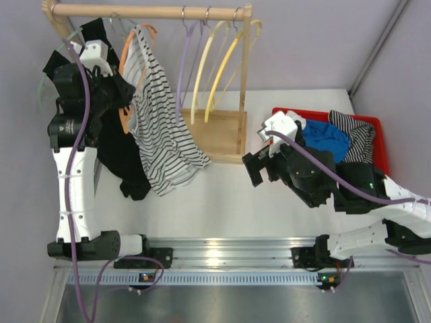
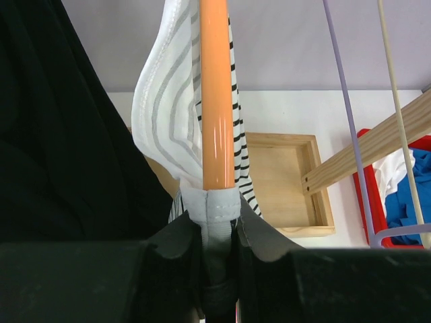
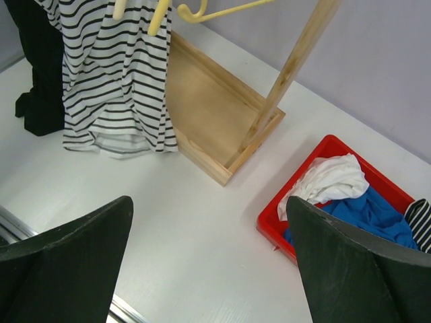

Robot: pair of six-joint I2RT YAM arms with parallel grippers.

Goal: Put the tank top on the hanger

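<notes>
My left pincer (image 2: 217, 225) is pressed together on the low end of the orange hanger (image 2: 217, 101), and a white hem is wrapped around the bar right at the grip. The tank top (image 1: 160, 128) hangs from that hanger near the left end of the rack (image 1: 148, 10), with one strap looped over the bar. Its body trails down to the desk (image 1: 222, 195), and the bottom edge lies just beside the rack's base (image 3: 202, 114). A black top (image 1: 122, 158) hangs against its left side, touching my left arm, so that side is tight.

A purple hanger (image 1: 183, 67) and two yellow hangers (image 1: 222, 67) hang to the right of the tank top, a little apart from it.

My right pincer (image 3: 209, 269) is spread wide and holds nothing. It hovers over bare desk between the base and the red bin (image 3: 323, 151). The bin sits near the desk's right edge. There is open white surface from the tank top's hem across to the right pincer and down to the near metal rail
</notes>
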